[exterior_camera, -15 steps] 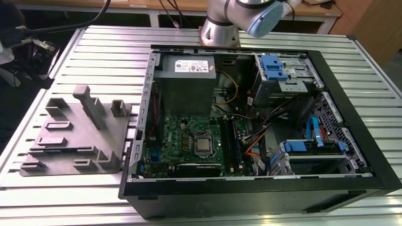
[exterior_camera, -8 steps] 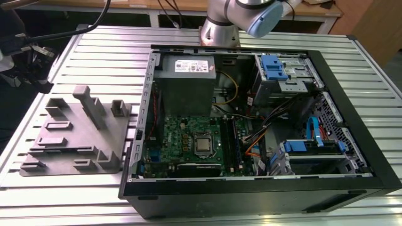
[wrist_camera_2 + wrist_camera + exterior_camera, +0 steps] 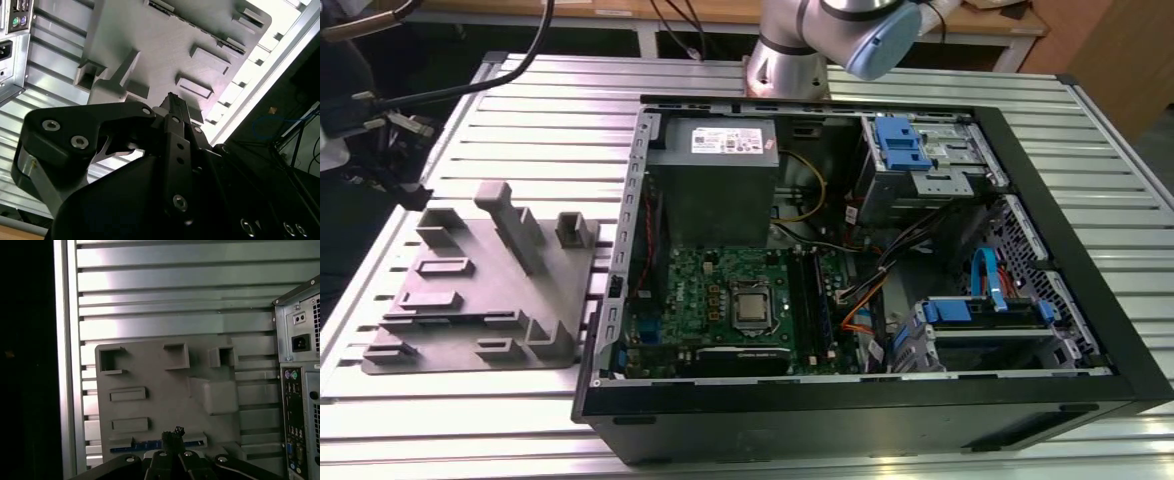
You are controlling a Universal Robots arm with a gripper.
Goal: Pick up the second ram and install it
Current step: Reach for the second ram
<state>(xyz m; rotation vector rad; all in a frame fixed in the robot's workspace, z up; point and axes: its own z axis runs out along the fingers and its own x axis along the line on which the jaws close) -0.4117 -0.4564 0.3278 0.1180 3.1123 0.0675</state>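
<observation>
Looking in the first wrist view, you see the gripper (image 3: 173,433), jaws pressed together and empty, over the grey holder tray (image 3: 150,370); the second ram (image 3: 145,445) sits in a tray slot near the fingertips.

A slatted metal table (image 3: 520,85) fronts a wooden bench (image 3: 1001,22).

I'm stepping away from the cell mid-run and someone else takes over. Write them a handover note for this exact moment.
tool: shut, holding nothing, hovering over the grey holder tray that sits beside the open computer case.
second ram: lying in a slot along the tray's edge, close to the tool's tips, not touched.
Done: nothing of this step shows yet.
Left: both the pickup and the install on the motherboard.
</observation>
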